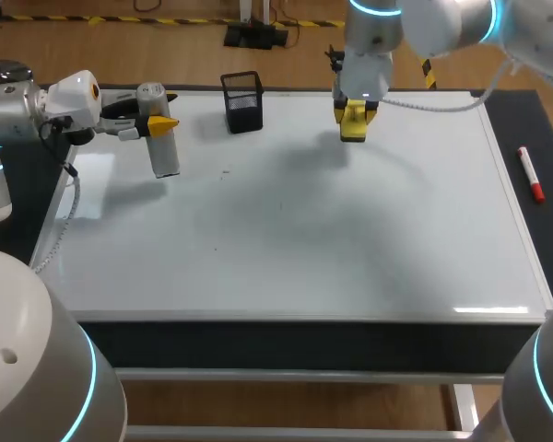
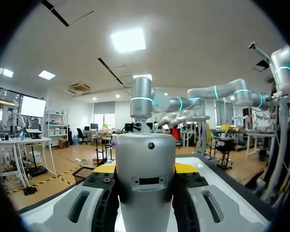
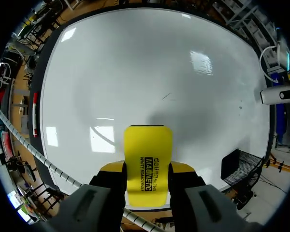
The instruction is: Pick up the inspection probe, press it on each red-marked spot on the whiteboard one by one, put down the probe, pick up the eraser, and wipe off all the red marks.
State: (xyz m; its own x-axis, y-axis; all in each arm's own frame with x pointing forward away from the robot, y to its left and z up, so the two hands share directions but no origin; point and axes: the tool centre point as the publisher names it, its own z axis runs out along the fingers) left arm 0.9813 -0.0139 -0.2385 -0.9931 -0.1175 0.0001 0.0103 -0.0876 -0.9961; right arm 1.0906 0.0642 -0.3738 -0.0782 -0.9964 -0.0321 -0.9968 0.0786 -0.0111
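- Looking at the right gripper first: its two yellow tips squeeze the yellow eraser from both sides. The tips stand only as far apart as the eraser is thick.
- The eraser's long side points out past the fingers and down at the whiteboard. It hangs over the far edge of the board, near the middle.
- From the eraser, almost all of the board lies on the near side. So I think a wipe has to go down and then toward the front.
- I cannot see any red marks on the board, only a few tiny dark specks. I cannot tell where a wipe should go.
- The left gripper lies flat at the left end of the board. It is closed on the silver probe, which stands up and down between the fingers.
- The probe's low end is on the board or somewhere above it. I cannot tell which.
- The probe has not been put down yet, but the eraser is already picked up.
- The right arm is nearer the middle of the board. The left arm is nearer the left end.
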